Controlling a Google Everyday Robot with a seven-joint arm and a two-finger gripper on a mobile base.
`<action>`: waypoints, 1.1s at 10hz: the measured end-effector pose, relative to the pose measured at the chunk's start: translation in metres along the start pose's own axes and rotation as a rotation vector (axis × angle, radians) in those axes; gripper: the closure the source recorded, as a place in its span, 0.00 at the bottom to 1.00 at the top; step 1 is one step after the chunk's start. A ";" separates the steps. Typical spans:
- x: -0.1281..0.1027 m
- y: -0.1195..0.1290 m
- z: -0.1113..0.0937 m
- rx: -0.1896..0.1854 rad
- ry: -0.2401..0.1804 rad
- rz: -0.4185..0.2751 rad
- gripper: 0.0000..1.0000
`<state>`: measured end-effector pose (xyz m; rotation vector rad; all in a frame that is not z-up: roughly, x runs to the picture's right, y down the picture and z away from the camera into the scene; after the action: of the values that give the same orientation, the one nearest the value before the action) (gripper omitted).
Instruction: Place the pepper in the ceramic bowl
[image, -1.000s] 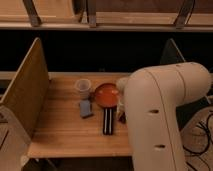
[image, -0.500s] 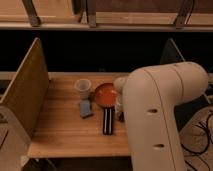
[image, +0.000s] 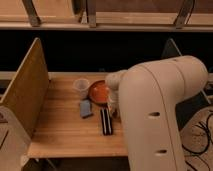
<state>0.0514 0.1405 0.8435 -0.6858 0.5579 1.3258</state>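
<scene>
Gripper (image: 113, 103) hangs just right of the frying pan, its fingers closed together.

Inspection of the arm (image: 160, 115): one bulky white link fills the right half of the view, rising from the bottom edge to a rounded elbow at the upper right. From there it reaches left toward centre and ends in a pale wrist (image: 116, 80) turned downward. The gripper (image: 113, 104) hangs below that wrist at mid-view, pointing down and partly hidden by the link's edge. Its fingers are closed together. Whether they clasp anything cannot be told.
</scene>
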 end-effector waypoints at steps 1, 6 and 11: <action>-0.003 0.008 -0.022 0.025 -0.043 -0.028 1.00; -0.032 0.011 -0.068 0.115 -0.158 -0.134 1.00; -0.079 0.010 -0.082 0.193 -0.215 -0.197 1.00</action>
<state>0.0301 0.0282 0.8430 -0.4215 0.4255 1.1271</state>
